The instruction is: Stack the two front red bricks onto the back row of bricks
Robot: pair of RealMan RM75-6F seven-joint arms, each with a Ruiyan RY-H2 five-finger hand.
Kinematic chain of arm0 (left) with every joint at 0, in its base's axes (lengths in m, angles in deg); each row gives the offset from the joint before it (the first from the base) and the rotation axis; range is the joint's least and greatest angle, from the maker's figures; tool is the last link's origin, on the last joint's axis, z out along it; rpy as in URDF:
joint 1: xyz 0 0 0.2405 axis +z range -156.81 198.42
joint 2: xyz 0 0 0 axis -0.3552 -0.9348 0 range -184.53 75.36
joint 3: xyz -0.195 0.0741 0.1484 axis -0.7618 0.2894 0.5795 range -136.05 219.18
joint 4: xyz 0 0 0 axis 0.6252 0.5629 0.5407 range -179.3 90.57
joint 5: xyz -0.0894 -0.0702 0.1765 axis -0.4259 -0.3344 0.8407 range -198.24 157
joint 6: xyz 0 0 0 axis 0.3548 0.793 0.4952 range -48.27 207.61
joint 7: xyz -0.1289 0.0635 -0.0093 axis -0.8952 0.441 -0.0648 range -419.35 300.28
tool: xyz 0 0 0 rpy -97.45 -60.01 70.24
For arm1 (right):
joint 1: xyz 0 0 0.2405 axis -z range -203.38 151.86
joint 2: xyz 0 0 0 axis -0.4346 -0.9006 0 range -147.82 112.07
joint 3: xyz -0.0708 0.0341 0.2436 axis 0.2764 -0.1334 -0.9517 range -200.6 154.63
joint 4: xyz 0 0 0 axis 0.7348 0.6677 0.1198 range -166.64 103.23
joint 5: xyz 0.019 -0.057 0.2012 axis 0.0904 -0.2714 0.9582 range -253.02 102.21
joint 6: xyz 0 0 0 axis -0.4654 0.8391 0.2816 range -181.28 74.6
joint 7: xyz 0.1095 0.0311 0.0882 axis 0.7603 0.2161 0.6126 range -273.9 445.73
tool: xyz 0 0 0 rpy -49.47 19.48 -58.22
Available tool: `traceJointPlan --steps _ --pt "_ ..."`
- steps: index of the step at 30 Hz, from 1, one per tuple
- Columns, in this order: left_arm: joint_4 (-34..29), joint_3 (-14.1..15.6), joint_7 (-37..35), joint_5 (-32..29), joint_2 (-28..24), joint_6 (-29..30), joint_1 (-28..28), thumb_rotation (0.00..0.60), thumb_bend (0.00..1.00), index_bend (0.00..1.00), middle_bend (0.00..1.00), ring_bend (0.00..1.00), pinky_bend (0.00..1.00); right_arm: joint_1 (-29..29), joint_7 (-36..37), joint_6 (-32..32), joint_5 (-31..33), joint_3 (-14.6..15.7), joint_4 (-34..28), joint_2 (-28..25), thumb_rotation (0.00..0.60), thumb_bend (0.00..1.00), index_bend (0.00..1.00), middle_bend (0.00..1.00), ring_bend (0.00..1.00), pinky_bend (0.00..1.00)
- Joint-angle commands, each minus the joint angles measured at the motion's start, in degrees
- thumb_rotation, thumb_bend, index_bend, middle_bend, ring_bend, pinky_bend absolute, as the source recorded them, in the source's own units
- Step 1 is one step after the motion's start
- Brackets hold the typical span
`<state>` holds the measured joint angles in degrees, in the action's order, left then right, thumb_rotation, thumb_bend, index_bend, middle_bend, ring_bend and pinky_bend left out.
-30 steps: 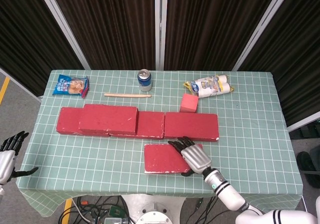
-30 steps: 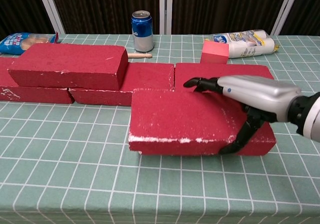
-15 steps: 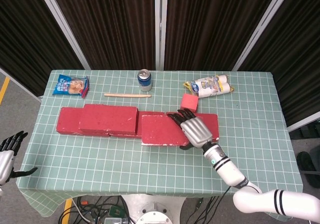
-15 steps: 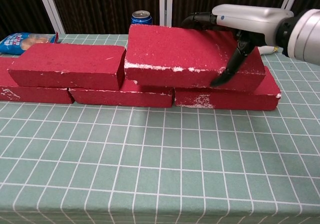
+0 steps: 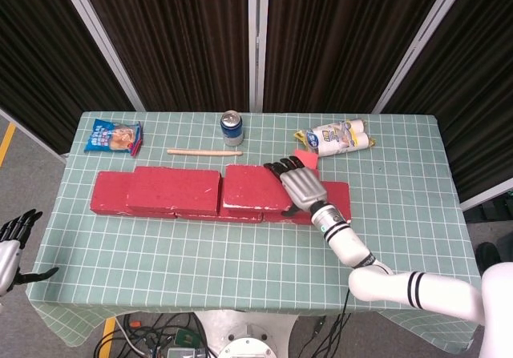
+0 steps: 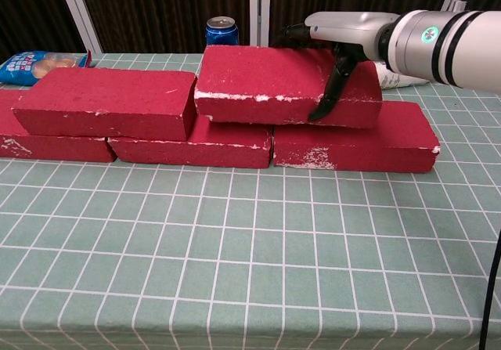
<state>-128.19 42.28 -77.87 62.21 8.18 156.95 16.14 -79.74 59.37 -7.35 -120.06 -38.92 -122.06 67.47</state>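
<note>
the right hand [image 6: 344, 41] has its fingers [image 6: 329, 92] clamped over the second red brick [image 6: 274, 84], which is held just above the back row [image 6: 352, 142] beside the first stacked brick [image 6: 102, 99], so lowering it onto the row seems next, while the left hand [image 5: 12, 242] idles off the desk [image 6: 235, 248], fingers apart.

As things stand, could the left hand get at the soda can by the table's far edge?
Probably not: the left hand hangs off the table's near left corner, and the brick rows lie between it and the soda can.

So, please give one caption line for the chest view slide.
Right hand holds a red brick just above the back row.
</note>
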Motion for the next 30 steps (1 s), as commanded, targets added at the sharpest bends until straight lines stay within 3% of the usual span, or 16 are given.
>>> traceJointPlan --steps 1,17,30 --pt "0.15 0.06 -0.24 0.06 0.01 -0.18 0.01 0.600 0.00 0.01 0.00 0.00 0.00 -1.13 0.26 -0.61 1.63 0.44 0.90 1.17 0.600 0.02 0.12 0.32 0.07 0.00" --pt "0.80 0.35 -1.98 0.69 0.15 -1.38 -0.29 0.600 0.00 0.01 0.00 0.00 0.00 -4.69 -0.89 0.03 8.19 2.61 1.41 1.89 0.600 0.04 0.12 0.32 0.07 0.00" --pt "0.96 0.43 -3.11 0.81 0.04 -2.25 -0.60 0.600 0.00 0.01 0.00 0.00 0.00 -7.05 1.10 -3.37 10.50 3.58 2.50 0.82 0.600 0.04 0.12 0.31 0.07 0.00"
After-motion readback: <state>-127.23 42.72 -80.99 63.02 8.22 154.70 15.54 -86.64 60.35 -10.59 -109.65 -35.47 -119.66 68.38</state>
